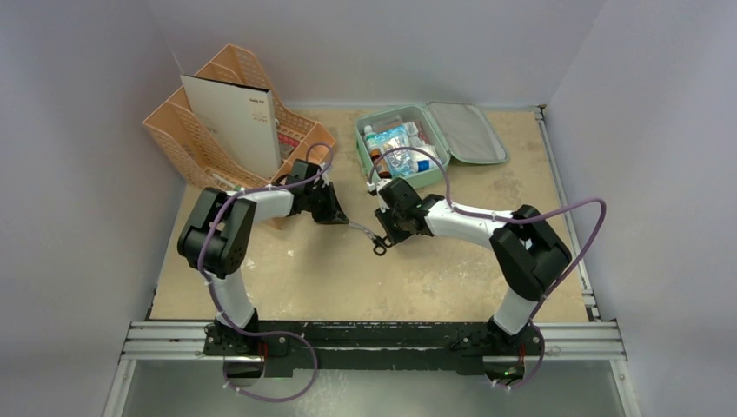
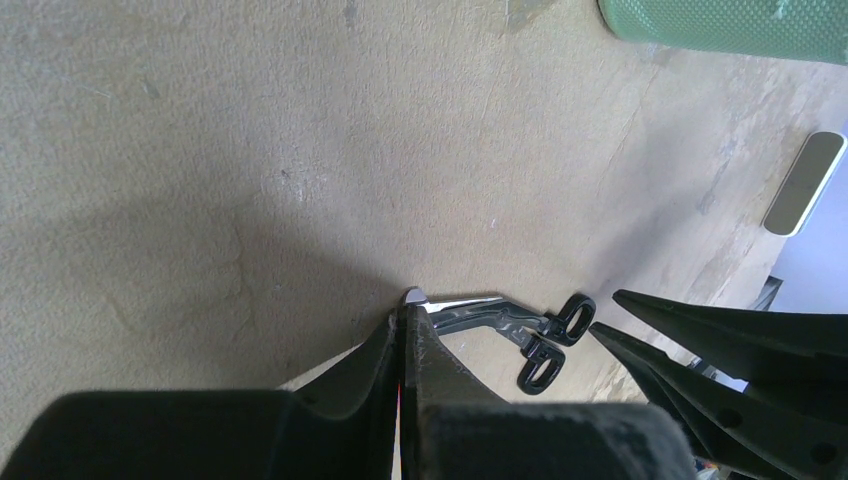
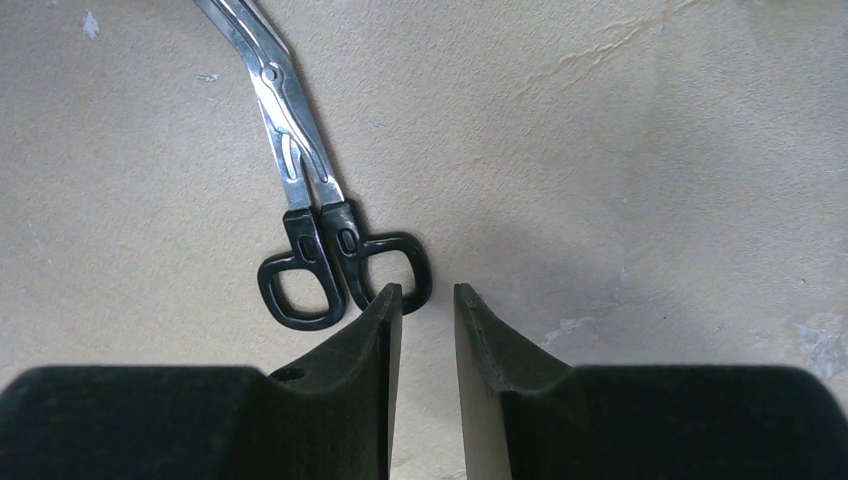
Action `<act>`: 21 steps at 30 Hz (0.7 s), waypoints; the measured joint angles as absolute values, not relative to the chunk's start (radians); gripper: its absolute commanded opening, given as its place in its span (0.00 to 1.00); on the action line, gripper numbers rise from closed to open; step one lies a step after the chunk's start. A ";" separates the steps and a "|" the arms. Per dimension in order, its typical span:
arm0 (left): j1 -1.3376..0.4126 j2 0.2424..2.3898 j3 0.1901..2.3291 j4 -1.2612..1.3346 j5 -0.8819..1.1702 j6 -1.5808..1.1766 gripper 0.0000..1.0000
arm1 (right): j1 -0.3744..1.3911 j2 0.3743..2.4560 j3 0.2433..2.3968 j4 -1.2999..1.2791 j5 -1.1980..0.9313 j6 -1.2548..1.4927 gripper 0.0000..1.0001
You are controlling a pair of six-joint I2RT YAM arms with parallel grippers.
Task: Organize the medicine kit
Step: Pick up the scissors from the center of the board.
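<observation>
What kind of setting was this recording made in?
Probably a lab test cell: plain pale partition walls box in a tan tabletop, and two robot arms are bolted to an aluminium rail at its near edge.

Steel-bladed scissors (image 3: 300, 190) with black plastic loops point toward eleven o'clock over the beige tabletop (image 3: 650, 150); the right gripper (image 3: 427, 293), jaws slightly parted, sits at six o'clock beside one loop.

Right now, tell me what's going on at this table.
The left gripper is shut on the blade tip of a pair of scissors. The right gripper hovers by the black handles, jaws apart, gripping nothing. The medicine kit lies open beyond them, holding several items.
</observation>
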State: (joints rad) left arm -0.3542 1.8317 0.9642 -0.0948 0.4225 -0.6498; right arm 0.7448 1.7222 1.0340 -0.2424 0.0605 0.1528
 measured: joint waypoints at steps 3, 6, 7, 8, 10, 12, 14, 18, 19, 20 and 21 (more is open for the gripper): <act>-0.354 1.832 0.964 -0.095 0.423 -0.650 0.00 | 0.745 1.729 1.036 -0.242 0.060 0.154 0.28; -0.354 1.831 0.964 -0.095 0.424 -0.651 0.00 | 0.745 1.738 1.036 -0.244 0.060 0.157 0.28; -0.354 1.829 0.964 -0.097 0.424 -0.651 0.00 | 0.745 1.739 1.036 -0.245 0.060 0.158 0.28; -0.354 1.825 0.964 -0.100 0.426 -0.651 0.00 | 0.745 1.739 1.036 -0.248 0.060 0.158 0.28; -0.355 1.810 0.964 -0.123 0.416 -0.650 0.00 | 0.745 1.737 1.038 -0.253 0.060 0.162 0.29; -0.355 1.787 0.965 -0.150 0.410 -0.650 0.00 | 0.745 1.729 1.038 -0.258 0.061 0.166 0.31; -0.355 1.757 0.970 -0.164 0.409 -0.650 0.01 | 0.745 1.711 1.038 -0.264 0.061 0.172 0.32; -0.361 1.734 1.020 -0.163 0.408 -0.643 0.04 | 0.745 1.653 1.038 -0.268 0.062 0.183 0.36; -0.363 1.735 1.032 -0.163 0.408 -0.641 0.05 | 0.745 1.639 1.038 -0.268 0.062 0.184 0.37; -0.365 1.736 1.041 -0.163 0.408 -0.640 0.06 | 0.745 1.631 1.038 -0.268 0.062 0.185 0.38; -0.367 1.739 1.047 -0.162 0.408 -0.638 0.06 | 0.745 1.624 1.038 -0.268 0.062 0.187 0.39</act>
